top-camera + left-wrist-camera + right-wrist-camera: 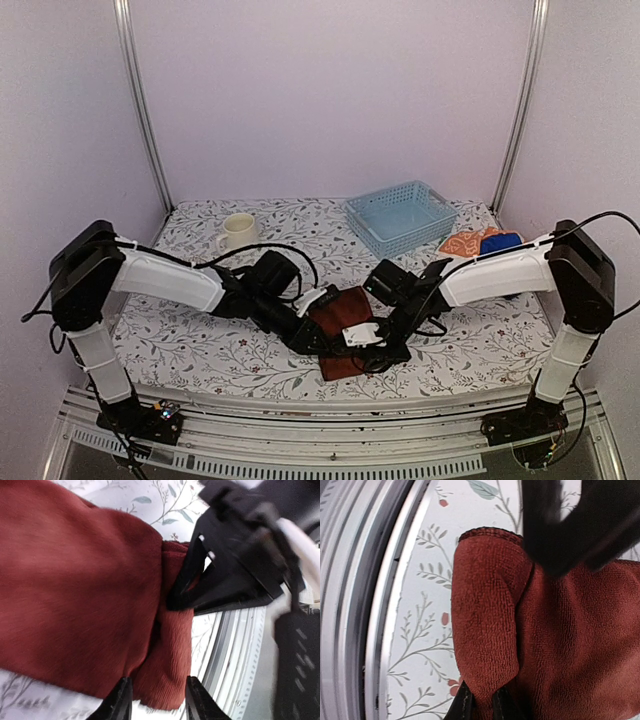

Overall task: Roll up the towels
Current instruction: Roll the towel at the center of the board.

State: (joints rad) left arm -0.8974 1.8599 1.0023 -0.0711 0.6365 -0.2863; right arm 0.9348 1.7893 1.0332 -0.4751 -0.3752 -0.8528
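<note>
Two arms crowding one cloth at the front middle of the floral table [200, 340]: rust-brown towel [345, 308] lying flat, near hem turned up into a thick rolled fold that runs alongside the metal front rail [350, 600]. Right gripper [482, 707] pinched almost closed on one end of that fold, cloth bunched tight between its fingertips [465, 705]. Left gripper [159, 700] at the other end, part open, fingers [120, 700] straddling the fold's tip with the cloth between them; cannot tell whether pressing it or merely bracketing it. Noses of the two nearly meeting over the towel, hardly any gap for either to swing inward. Tight at the near side as well: only a thin strip of bare tablecloth between fold and rail. Far more open cloth behind and to both sides. Back left, cream mug [238, 230] standing upright, well apart. Back right, pale blue basket [400, 218] near the rear wall. Just beside its right corner, orange patterned towel [462, 243] and blue towel [497, 242], touching each other, close to the table's right edge.
</note>
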